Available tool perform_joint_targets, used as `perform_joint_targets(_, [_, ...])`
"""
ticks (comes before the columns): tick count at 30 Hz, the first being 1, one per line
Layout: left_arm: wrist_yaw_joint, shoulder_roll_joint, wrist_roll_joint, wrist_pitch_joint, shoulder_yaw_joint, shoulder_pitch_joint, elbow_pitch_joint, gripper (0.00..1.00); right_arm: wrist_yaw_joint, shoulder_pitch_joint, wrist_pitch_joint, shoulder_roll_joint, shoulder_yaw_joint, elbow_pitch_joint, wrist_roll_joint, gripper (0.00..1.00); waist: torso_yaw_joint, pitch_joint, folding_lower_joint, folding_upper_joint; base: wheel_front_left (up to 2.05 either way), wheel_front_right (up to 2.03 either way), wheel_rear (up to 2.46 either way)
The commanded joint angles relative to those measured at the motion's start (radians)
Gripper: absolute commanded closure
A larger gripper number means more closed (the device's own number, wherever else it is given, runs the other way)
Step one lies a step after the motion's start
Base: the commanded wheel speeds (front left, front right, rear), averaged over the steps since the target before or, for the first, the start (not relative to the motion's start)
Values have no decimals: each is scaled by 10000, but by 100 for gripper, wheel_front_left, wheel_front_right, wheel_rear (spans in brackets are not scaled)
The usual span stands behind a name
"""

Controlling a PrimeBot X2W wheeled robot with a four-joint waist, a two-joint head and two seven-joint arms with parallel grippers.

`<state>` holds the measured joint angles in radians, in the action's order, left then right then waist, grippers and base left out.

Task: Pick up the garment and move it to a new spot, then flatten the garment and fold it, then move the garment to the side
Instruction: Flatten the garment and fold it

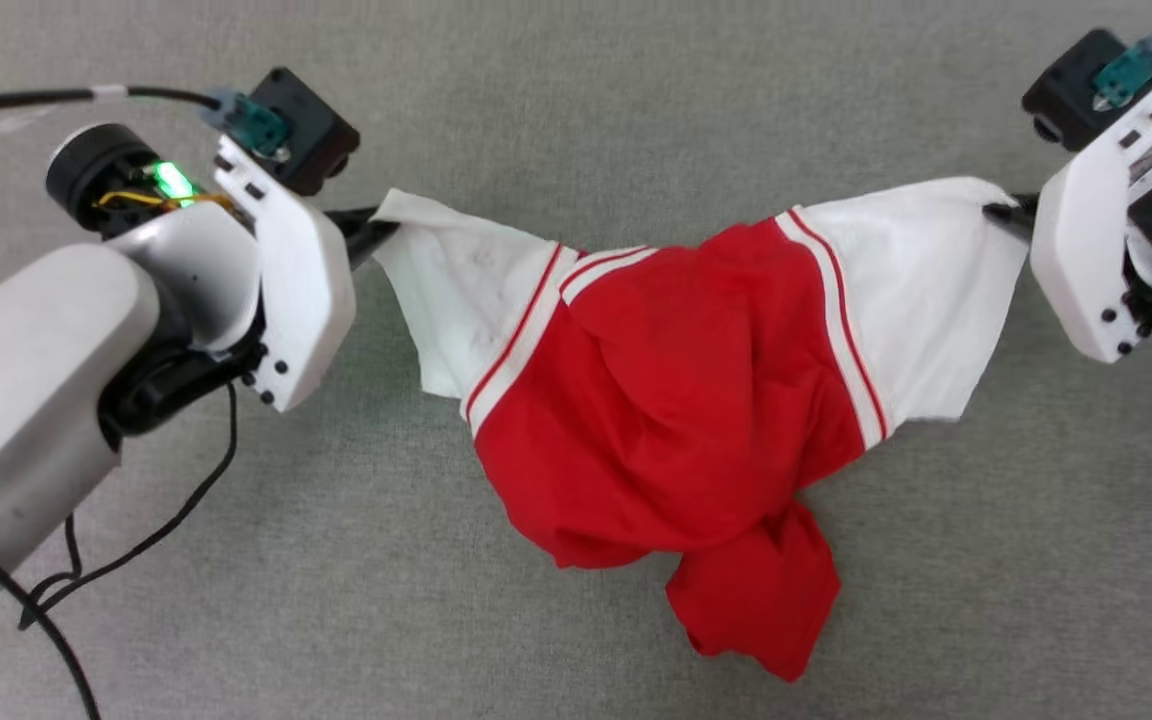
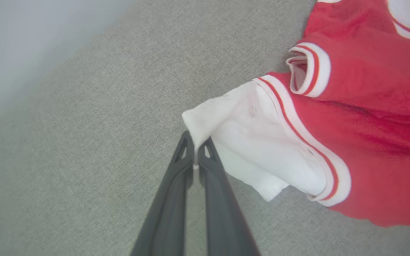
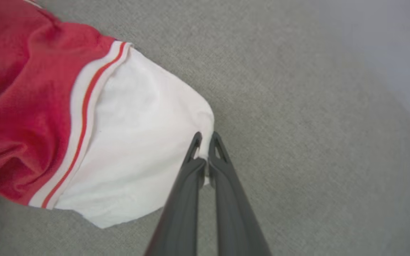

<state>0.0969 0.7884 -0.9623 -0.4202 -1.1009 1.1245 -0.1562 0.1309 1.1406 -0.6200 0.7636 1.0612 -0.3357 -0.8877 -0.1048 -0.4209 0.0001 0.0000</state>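
Note:
The garment [image 1: 676, 400], a red T-shirt with white sleeves and striped trim, hangs stretched between my two grippers over the grey fabric surface. My left gripper [image 1: 376, 228] is shut on the edge of the left white sleeve [image 2: 247, 142]; its fingertips [image 2: 190, 142] pinch the cloth. My right gripper [image 1: 1001, 213] is shut on the edge of the right white sleeve [image 3: 137, 142], with its fingertips [image 3: 217, 140] clamped on the hem. The red body sags in a bunch in the middle, its lowest fold [image 1: 756, 600] drooping toward the surface.
A grey woven surface [image 1: 576, 80] spreads all around the garment. Black cables [image 1: 146, 540] trail from my left arm at the lower left. A pale wall or edge [image 2: 20, 42] shows beyond the surface in the wrist views.

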Motion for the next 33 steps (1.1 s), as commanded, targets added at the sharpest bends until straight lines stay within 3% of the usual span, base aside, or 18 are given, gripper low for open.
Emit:
perform_joint_targets(1, [42, 173, -45, 164, 117, -126, 110, 100, -5, 205, 587, 215, 100, 114, -1, 100, 255, 625, -1, 0, 0, 0, 0])
perform_joint_targets(8, [-130, 616, -13, 761, 493, -98, 528, 100, -3, 543, 2608, 593, -182, 287, 43, 100, 477, 1318, -1, 0, 0, 0, 0])
perform_joint_targets(10, [-335, 729, 222, 1177, 854, 336, 769, 100, -5, 971, 3697, 644, -762, -49, 453, 100, 582, 1473, -1, 0, 0, 0, 0])
perform_joint_targets(12, [-421, 713, 367, 1318, 1020, 595, 787, 100, -3, 1185, 3976, 521, -1024, -275, 704, 100, 625, 1457, -1, 0, 0, 0, 0])
perform_joint_targets(18, [-712, 330, 732, 1688, 1669, 1866, 259, 100, -5, 2369, 3973, 57, -1819, -1011, 1426, 100, 807, 993, -1, 0, 0, 0, 0])
perform_joint_targets(23, [-672, -144, 1134, 1779, 2092, 3396, -483, 100, -5, 3908, 3707, -477, -2344, -1491, 2216, 100, 977, 228, -1, 0, 0, 0, 0])
perform_joint_targets(33, [-524, -1259, 1864, 2347, 2878, 6747, -2366, 100, -5, 7295, 4426, -1607, -3694, -2975, 4273, 100, 1047, -1178, -1, 0, 0, 0, 0])
